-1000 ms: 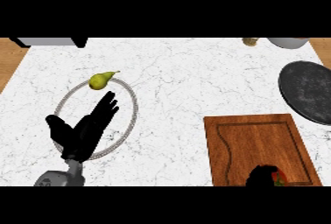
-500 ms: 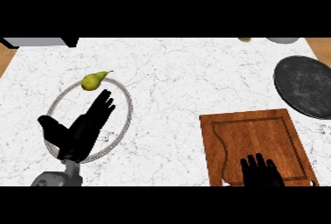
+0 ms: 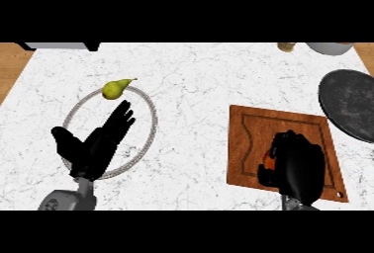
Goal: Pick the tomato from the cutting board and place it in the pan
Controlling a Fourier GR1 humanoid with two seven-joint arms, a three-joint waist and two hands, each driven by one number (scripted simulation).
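Note:
The tomato [image 3: 269, 160] lies on the wooden cutting board [image 3: 252, 128] at the right. Only a red-orange sliver of it shows at the left side of my right hand [image 3: 298, 165]. That hand arches over the tomato with its fingers and thumb curled round it. The dark round pan [image 3: 352, 106] sits beyond the board at the right edge, apart from the hand. My left hand [image 3: 93, 146] rests open at the lower left, fingers straight, above a round plate [image 3: 150, 111].
A yellow-green pear [image 3: 116, 89] lies on the plate's far rim. At the back right stand a pale bowl [image 3: 332, 47] and a small brown object [image 3: 286, 47]. A dark appliance corner [image 3: 62, 46] shows at the back left.
My right hand has come up from the lower edge onto the board and closed over the tomato. The whole view has shifted. The left hand stays open over the plate.

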